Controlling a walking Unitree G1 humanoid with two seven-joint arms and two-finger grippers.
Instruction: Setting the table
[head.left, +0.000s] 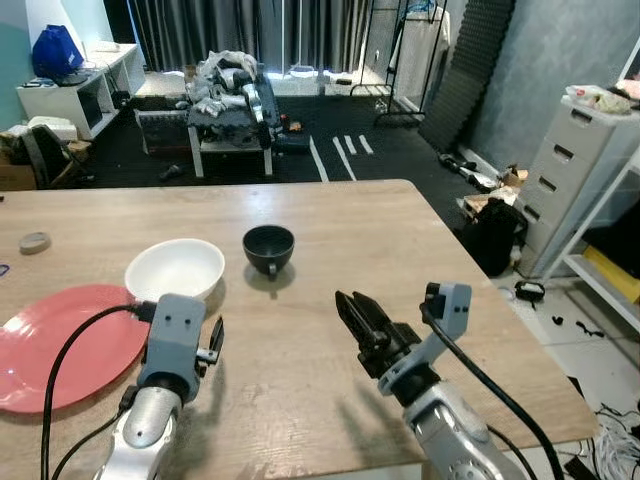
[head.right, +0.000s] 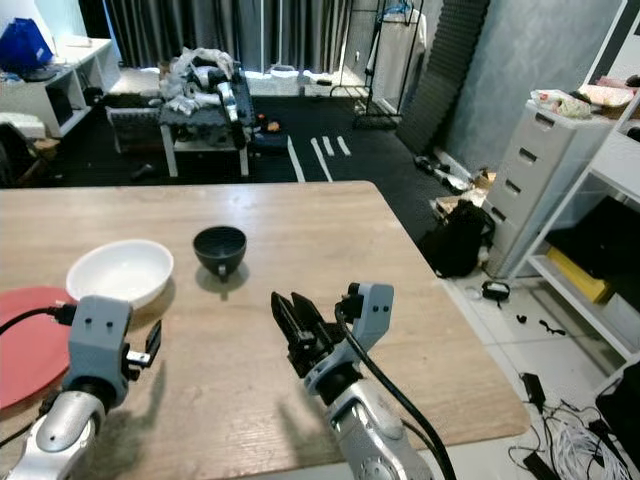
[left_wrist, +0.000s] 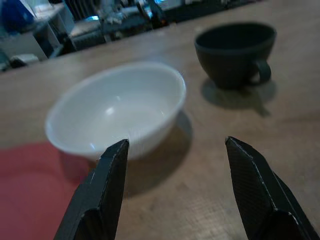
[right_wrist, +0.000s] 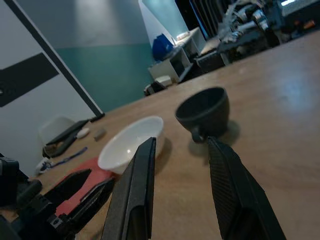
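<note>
On the wooden table (head.left: 330, 230) before me sit a white bowl (head.left: 175, 269), a black cup (head.left: 268, 247) just beside it on its right, and a red plate (head.left: 62, 345) touching the bowl's near-left side; my left gripper (left_wrist: 172, 187) hovers low over the wood just short of the bowl, fingers spread wide — holding nothing; my right gripper (right_wrist: 180, 190) points toward the cup, well apart from it, fingers parted and empty.

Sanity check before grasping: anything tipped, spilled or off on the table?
Nothing stands out. The white bowl and black cup stand upright and apart; the red plate lies flat. No spill shows on the table.
</note>
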